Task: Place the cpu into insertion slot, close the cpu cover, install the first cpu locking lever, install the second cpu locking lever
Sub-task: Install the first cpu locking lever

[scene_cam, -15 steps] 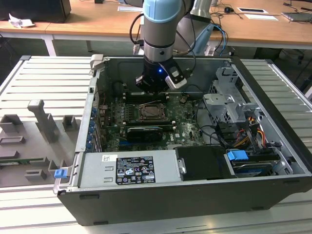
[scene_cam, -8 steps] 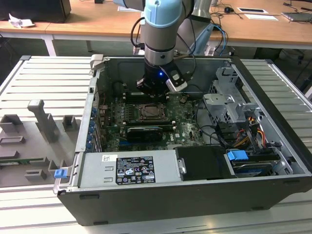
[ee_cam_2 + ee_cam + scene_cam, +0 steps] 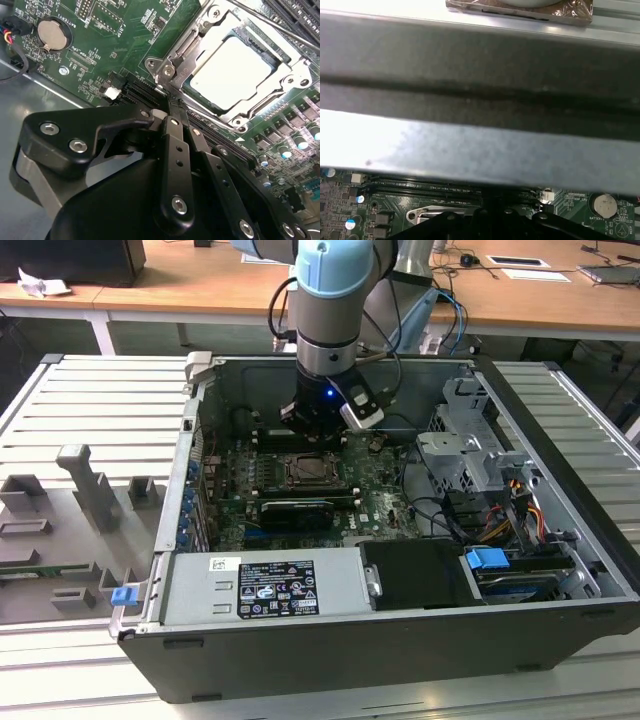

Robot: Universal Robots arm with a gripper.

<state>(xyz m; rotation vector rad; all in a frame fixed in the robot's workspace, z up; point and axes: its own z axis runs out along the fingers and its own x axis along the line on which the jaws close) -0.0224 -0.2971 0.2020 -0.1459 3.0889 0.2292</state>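
The cpu (image 3: 232, 72) lies flat in the insertion slot (image 3: 318, 472), its pale metal top showing. The silvery cpu cover (image 3: 186, 69) is down around it, framing it on all sides. A thin metal lever rod (image 3: 280, 25) runs slanted past the socket's far side, and I cannot tell whether it is latched. In the second wrist view my gripper (image 3: 169, 105) is shut, its black fingers pressed together with nothing visible between them, the tips right at one corner of the cover. In the exterior view the gripper (image 3: 318, 425) hangs low inside the case, just behind the socket.
Long black memory slots (image 3: 215, 135) run beside the socket, under the fingers. A coin battery (image 3: 51, 34) sits on the green board. The case wall (image 3: 480, 75) stands close by the wrist. A drive cage (image 3: 470, 450), cables (image 3: 490, 520) and power supply (image 3: 270, 585) crowd the case.
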